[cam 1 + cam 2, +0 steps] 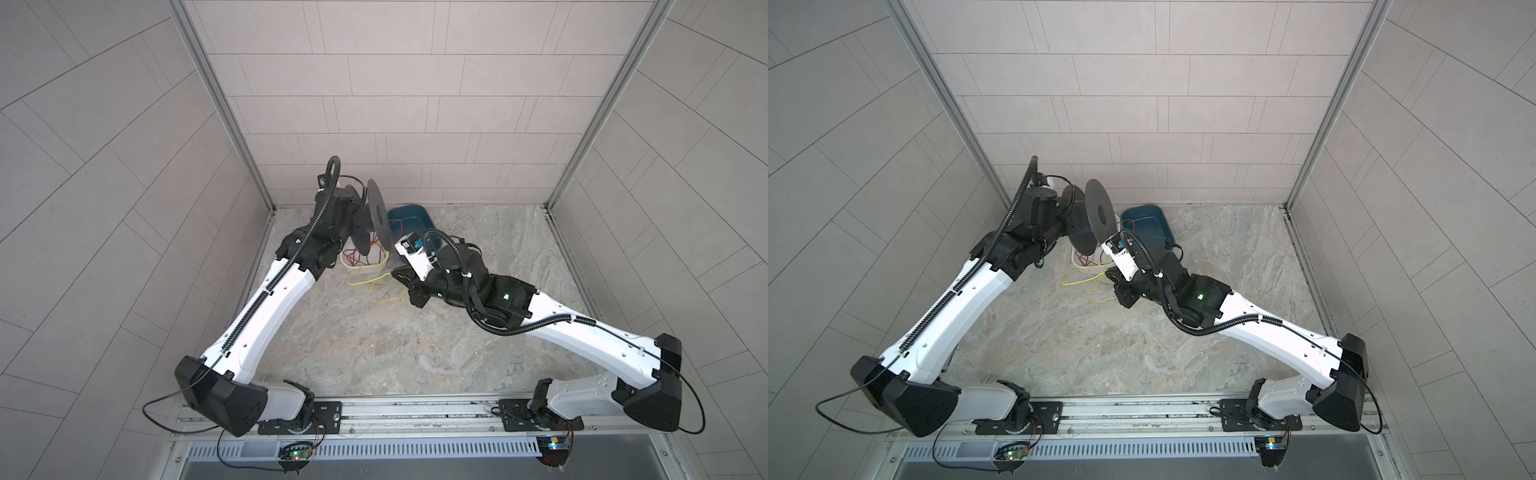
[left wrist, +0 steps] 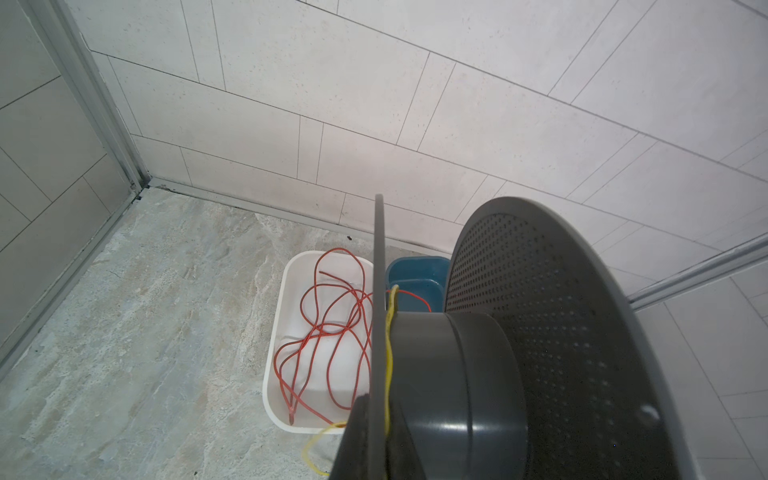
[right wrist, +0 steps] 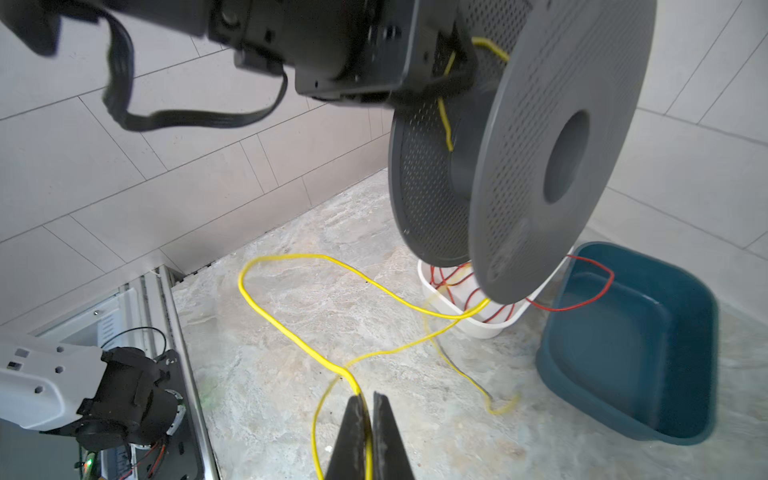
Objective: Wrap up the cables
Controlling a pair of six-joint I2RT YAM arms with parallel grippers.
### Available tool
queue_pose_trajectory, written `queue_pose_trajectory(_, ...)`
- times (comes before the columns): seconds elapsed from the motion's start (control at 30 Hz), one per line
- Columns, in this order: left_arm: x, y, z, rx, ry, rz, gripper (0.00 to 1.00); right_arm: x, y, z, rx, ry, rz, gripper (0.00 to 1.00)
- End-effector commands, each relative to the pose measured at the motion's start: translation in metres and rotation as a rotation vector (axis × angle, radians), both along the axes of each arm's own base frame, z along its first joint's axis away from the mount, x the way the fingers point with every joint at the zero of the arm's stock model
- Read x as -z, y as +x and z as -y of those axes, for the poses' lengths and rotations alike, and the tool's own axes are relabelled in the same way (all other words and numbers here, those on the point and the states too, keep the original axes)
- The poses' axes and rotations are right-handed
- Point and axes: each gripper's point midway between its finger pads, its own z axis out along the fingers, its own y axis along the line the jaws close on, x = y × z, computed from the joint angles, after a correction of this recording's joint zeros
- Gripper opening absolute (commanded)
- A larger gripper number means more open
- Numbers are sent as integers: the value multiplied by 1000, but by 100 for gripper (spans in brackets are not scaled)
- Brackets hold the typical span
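**Desk:** What's hidden?

**Me:** In both top views I get no fingers. The left gripper [image 2: 377,415] is behind its wrist and the spool [image 1: 376,212], and the right gripper [image 3: 368,405] is under its own wrist. The wrist views crop both finger pairs at the frame edge. The spool covers part of the white tray [image 2: 279,332], the red wire [image 3: 561,309] and the blue tub [image 3: 623,353].

**Desk:** Jaws?

**Me:** Left is clamped on one spool flange, holding the spool in the air over the tray, far left. Right is pinched narrow on the yellow cable [image 3: 291,330], low over the table [image 1: 415,353], near centre.

**Desk:** Cable look?

**Me:** Very thin, bright yellow, slack. One strand lies across the hub against the gripped flange. The rest drops to the table, loops loosely just near of the tray and runs into my right jaws. One loop beside the tub is blurred, so I can't trace it.
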Motion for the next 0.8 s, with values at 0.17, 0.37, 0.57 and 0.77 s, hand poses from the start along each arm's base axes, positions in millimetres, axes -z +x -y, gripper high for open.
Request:
queue_pose_trajectory(0.17,-24,-8,3,55,71,41,0,-37,22,42,109,-100,134,0)
queue_pose_trajectory(0.37,-24,-16,22,171,131,21,0,-57,38,79,201,-126,184,0)
queue_pose_trajectory(0.57,-21,-20,23,203,183,-4,0,-79,59,118,291,-97,198,0)
queue_pose_trajectory(0.77,-21,-25,24,223,210,-4,0,-90,84,145,389,-5,167,0)
